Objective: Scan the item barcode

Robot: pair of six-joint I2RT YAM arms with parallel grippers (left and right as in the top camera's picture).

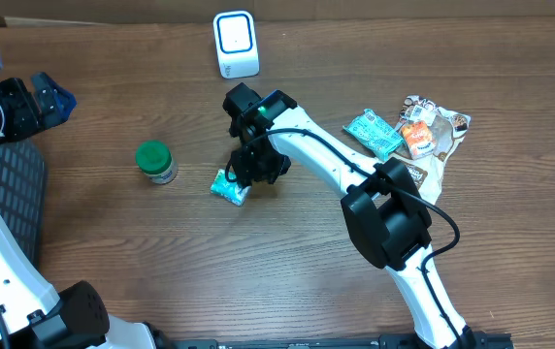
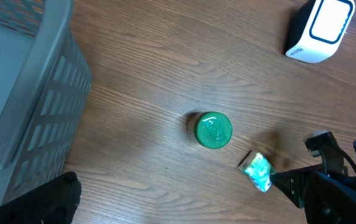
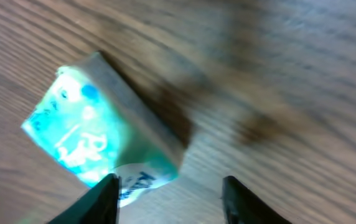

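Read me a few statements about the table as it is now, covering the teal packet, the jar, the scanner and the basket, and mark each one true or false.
1. The green-lidded jar stands upright on the table. True.
2. The teal packet is being held up in front of the scanner. False: it lies on the table, well short of the scanner.
3. The right fingers are closed tight. False: they stand apart, with bare wood showing between them and the packet off to one side.
4. The scanner sits near the table's far edge. True.
5. The basket is on the robot's right. False: it is on its left.
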